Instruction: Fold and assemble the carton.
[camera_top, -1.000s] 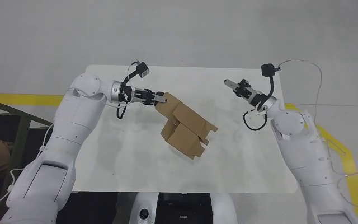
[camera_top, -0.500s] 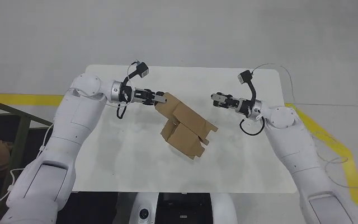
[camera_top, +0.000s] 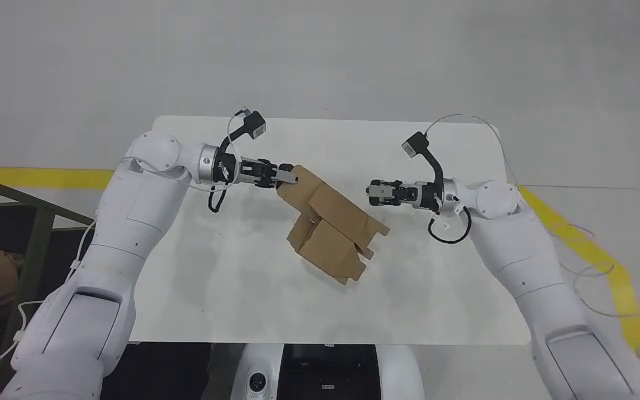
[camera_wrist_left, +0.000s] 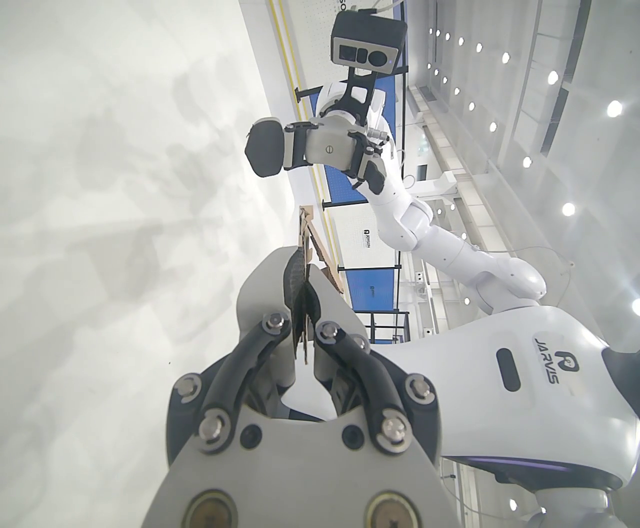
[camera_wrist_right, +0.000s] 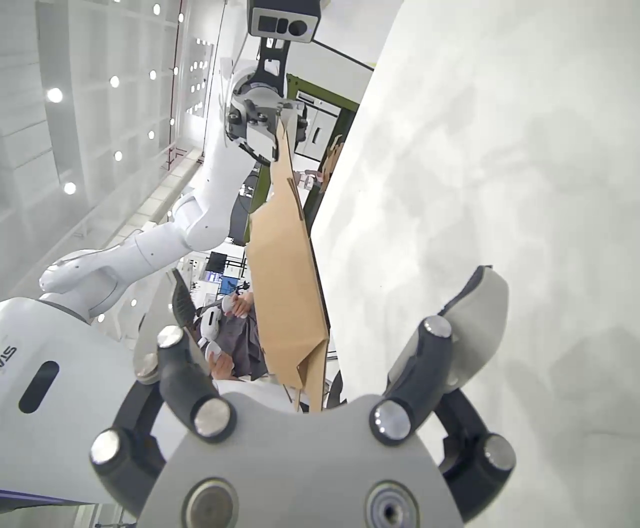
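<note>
Carton: we see the brown, partly folded corrugated-cardboard carton (camera_top: 335, 225) near the middle of the white rectangular table (camera_top: 450, 290). It runs diagonally, with flaps doubled over at the end nearer the robot.

Left gripper: the left gripper (camera_top: 289, 176) has its fingers pinched tight on the carton's far-left corner flap. From its own wrist we see the cardboard edge (camera_wrist_left: 306, 227) sandwiched between the dark pads (camera_wrist_left: 295, 272).

Right gripper: the right gripper (camera_top: 372, 190) has its fingers spread wide and holds nothing. It hovers just beside the carton's right-hand end, apart from it as far as we can tell.

Alignment: from the right wrist, the carton (camera_wrist_right: 285, 280) stands edge-on ahead of the open fingers (camera_wrist_right: 480, 295) (the left gripper (camera_wrist_right: 272, 132) grips its far end).
</note>
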